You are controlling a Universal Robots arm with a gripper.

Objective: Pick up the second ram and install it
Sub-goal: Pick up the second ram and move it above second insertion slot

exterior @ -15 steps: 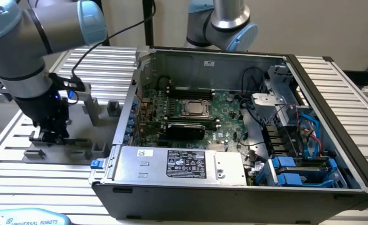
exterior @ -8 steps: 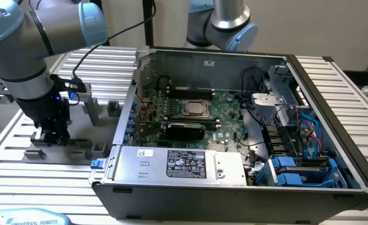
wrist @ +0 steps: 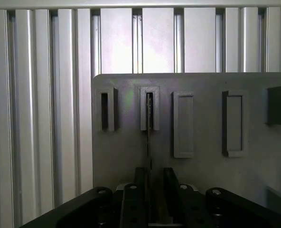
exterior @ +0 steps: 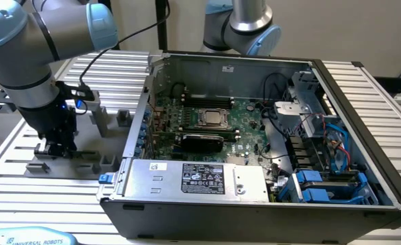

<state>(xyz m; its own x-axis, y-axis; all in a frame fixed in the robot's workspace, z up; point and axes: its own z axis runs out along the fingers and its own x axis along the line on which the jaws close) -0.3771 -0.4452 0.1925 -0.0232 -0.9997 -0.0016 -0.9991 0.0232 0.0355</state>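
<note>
Alignment between tool and stick is the relation governing this step. In the wrist view we are looking past the black two-finger tool (wrist: 154, 172) at the second ram (wrist: 149, 124), a long, narrow, flat circuit-board stick that is presenting only its thin dark edge to the camera. Its long axis is running parallel to the flat grey plastic fixture plate (wrist: 202, 175) and in line with the gap between the tool's fingers (wrist: 140, 185), so its broad faces are facing the inner finger faces. One end is sitting in a grey U-shaped holder block (wrist: 143, 109). The other end is passing into the gap, nearer to one finger than to the other. We are judging that any closing will be acting across the stick's thickness.

The tool's jaws are standing partly open and are clamping nothing. Whether a finger is touching the stick we cannot tell.

In the exterior view the grey and light-blue robot arm (exterior: 23, 61) is holding the tool (exterior: 53, 147) down at the fixture plate (exterior: 64, 171), on the ribbed aluminium bench (exterior: 23, 201), toward the exterior view's left. The open dark grey computer case (exterior: 255, 209), with its large green motherboard (exterior: 244, 115), is standing well apart, toward the exterior view's right. The stick's face colour and chips are not discernible edge-on.
</note>
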